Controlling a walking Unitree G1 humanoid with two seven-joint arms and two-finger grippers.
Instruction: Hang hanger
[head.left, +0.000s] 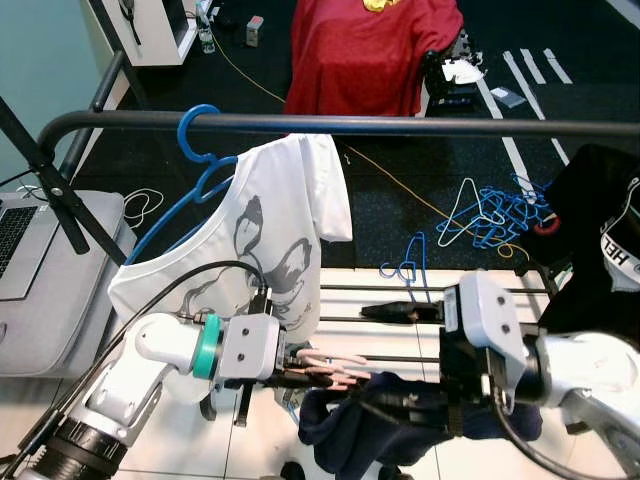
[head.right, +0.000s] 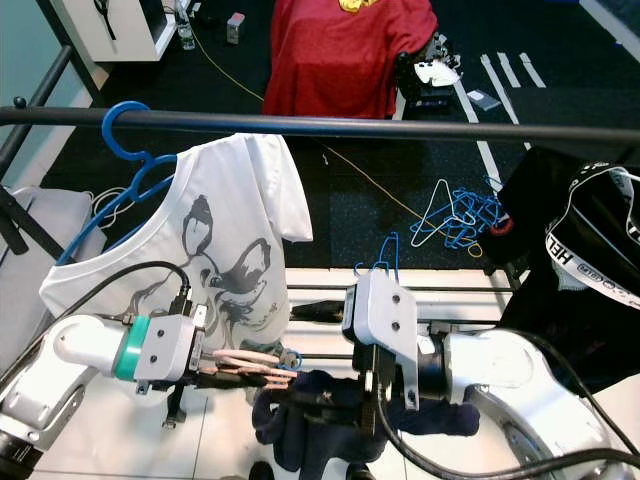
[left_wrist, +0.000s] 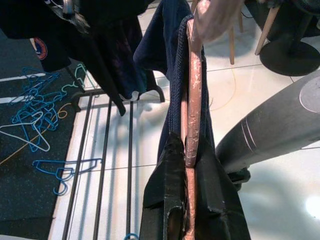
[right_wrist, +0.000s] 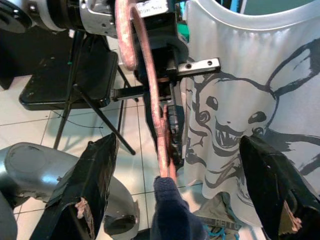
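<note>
The left pincer (head.left: 300, 365) is clamped on a pink hanger (head.left: 335, 368), its black fingers (left_wrist: 175, 200) pinching the hanger's bar edge-on, as the left wrist view shows. That keeps the hanger roughly level, low down, well below the black clothes rail (head.left: 400, 124) where it must end up. A dark navy garment (head.right: 330, 410) is draped on the hanger and sags beneath it, so the load hangs from the far end, away from the grip.

The right pincer (right_wrist: 170, 195) stands wide, its two fingers apart on either side of the pink hanger and the navy cloth, closed on nothing. It seems placed there to steady or take over the hanger, perhaps so the hook can be turned upward toward the rail; that is a judgement only.

On the rail a blue hanger (head.left: 198, 140) already carries a white printed T-shirt (head.left: 260, 240), hooked over near the robot's left end. The space on the rail to its right looks free, and a black garment (head.left: 600, 240) hangs further right. Beyond the rail, loose blue and white wire hangers (head.left: 490, 215) lie in a heap on the dark floor mat, and a red shirt (head.left: 370, 50) hangs further back.

The hang is not yet done: the pink hanger needs lifting, and the sagging cloth may snag the lower rack bars (head.left: 400, 320).
</note>
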